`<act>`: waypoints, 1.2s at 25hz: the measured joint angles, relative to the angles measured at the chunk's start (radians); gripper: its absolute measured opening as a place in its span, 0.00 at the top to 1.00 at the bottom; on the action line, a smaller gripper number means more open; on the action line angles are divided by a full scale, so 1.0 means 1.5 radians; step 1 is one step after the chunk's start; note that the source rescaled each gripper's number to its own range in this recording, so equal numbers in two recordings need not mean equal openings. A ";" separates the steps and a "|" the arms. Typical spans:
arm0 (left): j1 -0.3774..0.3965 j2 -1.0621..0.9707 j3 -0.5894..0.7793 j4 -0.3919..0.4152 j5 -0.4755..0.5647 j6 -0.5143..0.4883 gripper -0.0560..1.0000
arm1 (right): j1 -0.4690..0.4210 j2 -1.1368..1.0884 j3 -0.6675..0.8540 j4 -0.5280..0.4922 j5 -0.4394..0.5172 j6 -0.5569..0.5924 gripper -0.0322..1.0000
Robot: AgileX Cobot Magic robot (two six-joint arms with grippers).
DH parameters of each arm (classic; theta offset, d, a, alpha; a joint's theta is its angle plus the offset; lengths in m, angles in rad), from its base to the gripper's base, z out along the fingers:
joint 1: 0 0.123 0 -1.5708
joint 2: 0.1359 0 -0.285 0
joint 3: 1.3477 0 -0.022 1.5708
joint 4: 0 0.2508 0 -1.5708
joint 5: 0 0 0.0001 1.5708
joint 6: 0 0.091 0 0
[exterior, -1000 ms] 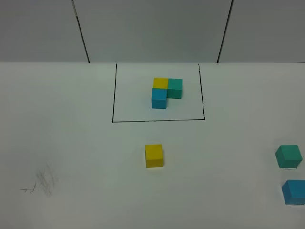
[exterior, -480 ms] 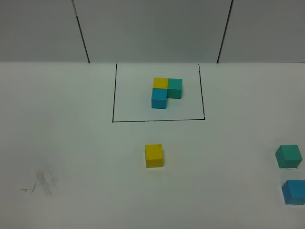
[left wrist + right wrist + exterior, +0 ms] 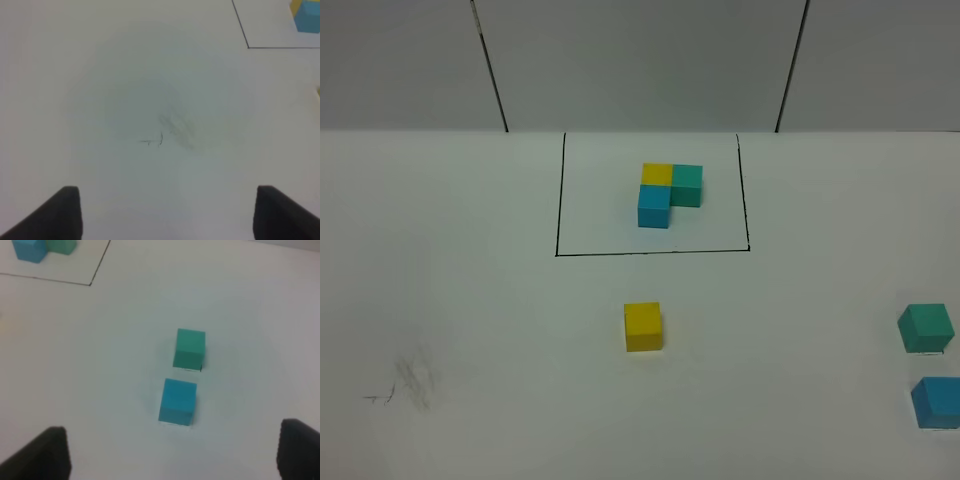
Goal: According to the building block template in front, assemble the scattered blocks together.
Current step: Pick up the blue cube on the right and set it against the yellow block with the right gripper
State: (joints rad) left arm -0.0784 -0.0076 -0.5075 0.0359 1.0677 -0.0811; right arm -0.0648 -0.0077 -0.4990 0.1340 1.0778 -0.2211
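From the high camera: white bench (image 3: 470, 300), with the building block template (image 3: 669, 195) at the far middle, enclosed by a thin black-line rectangle (image 3: 650, 253). Within the template, yellow at the far left, teal-green touching it on the right, sky-blue touching the yellow on the near side: an L. Nearer than the frame and apart from its near line, the yellow cube (image 3: 643, 327), alone around the middle of the bench. Far over at the right edge, the teal-green cube (image 3: 925, 328), and just nearer than it the sky-blue cube (image 3: 935, 402), partly cut off by the picture's border, with a small gap between the two. Faint grey scuff marks (image 3: 410, 385) on the near left of the bench.

From the left wrist: left tool (image 3: 169, 215) spread wide, dark fingertips (image 3: 62, 215) far apart with nothing between them, above bare bench and the scuff marks. At the picture's edge, one corner of the rectangle and a sliver of the template.

From the right wrist: right tool (image 3: 172, 452) likewise spread wide and gripping nothing, fingertips (image 3: 45, 455) well apart. Ahead of it, the teal-green and sky-blue cubes, close together but not touching. One corner of the rectangle and part of the template at the edge.
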 joint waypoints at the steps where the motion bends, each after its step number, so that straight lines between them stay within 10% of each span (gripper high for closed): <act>1: 0.000 0.000 0.000 0.000 0.000 0.000 0.44 | 0.000 0.000 0.000 -0.002 -0.001 0.002 0.28; 7: 0.000 0.000 0.000 0.000 0.000 0.000 0.45 | 0.000 0.050 -0.002 -0.010 -0.017 0.056 0.28; 18: 0.000 0.000 0.000 0.000 0.000 0.000 0.45 | 0.000 0.500 -0.019 0.043 -0.300 0.111 0.29; 30: 0.000 0.000 0.000 0.000 0.000 0.000 0.45 | 0.065 0.853 -0.019 0.041 -0.421 0.109 0.29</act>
State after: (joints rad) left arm -0.0784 -0.0076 -0.5075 0.0359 1.0677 -0.0813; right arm 0.0320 1.2723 -0.5277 0.1957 0.4466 -0.0573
